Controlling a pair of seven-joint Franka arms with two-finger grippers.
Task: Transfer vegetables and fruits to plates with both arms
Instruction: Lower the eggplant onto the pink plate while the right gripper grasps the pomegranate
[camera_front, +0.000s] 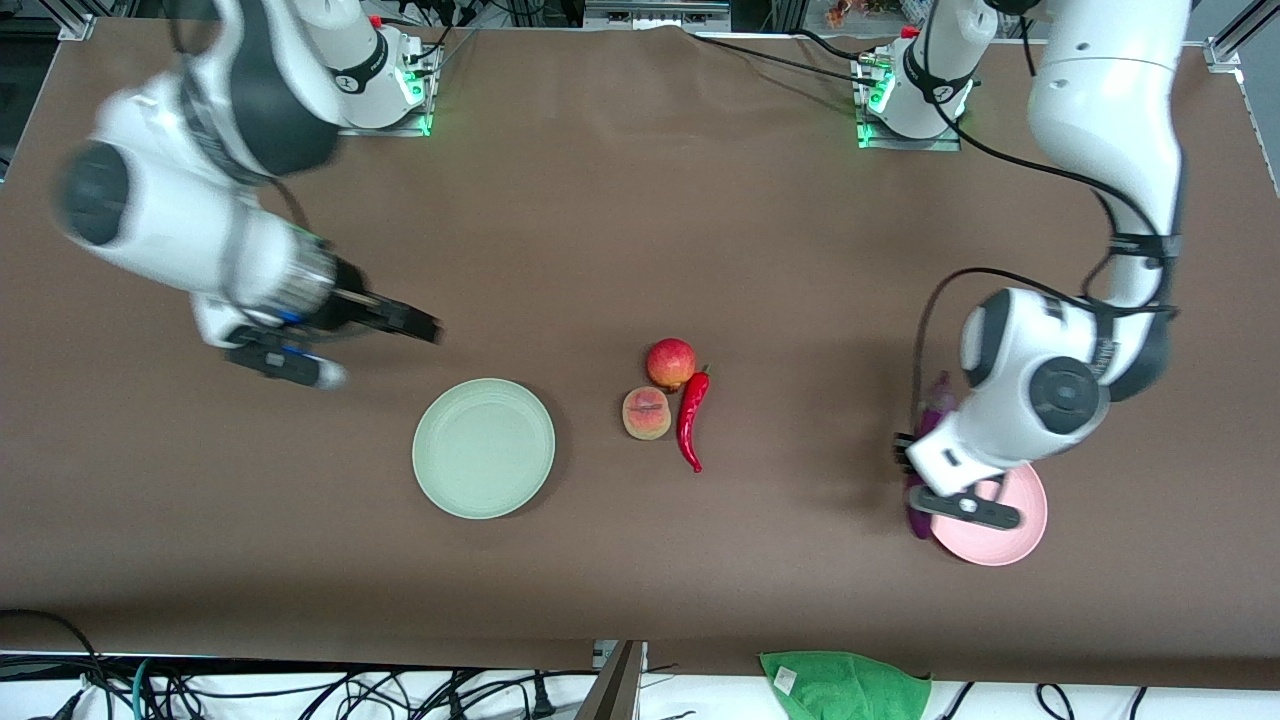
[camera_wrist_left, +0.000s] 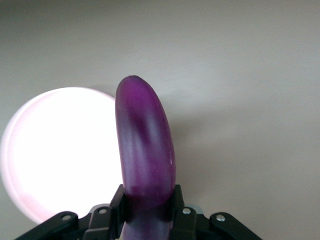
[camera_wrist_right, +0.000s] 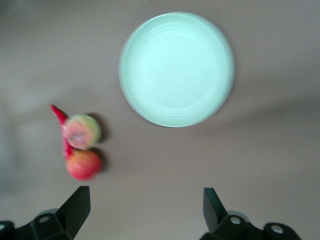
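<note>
I'm seeing the left claw (camera_wrist_left: 147, 210) gripping the eggplant (camera_wrist_left: 145, 150) over what looks like the pink plate's (camera_front: 1030, 520) rim. The right claw (camera_wrist_right: 145, 210) is hanging open above the tabletop (camera_front: 640, 220) near the green plate (camera_front: 484, 448).

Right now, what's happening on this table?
Two arms are moving produce to plates. The left tool is shut on the purple eggplant, holding it over the edge of the pink plate. The right tool is open and holds nothing, over the bare table near the mint green plate, which has nothing on it. The apple, peach and red chili lie clustered mid-table, not yet picked up.
</note>
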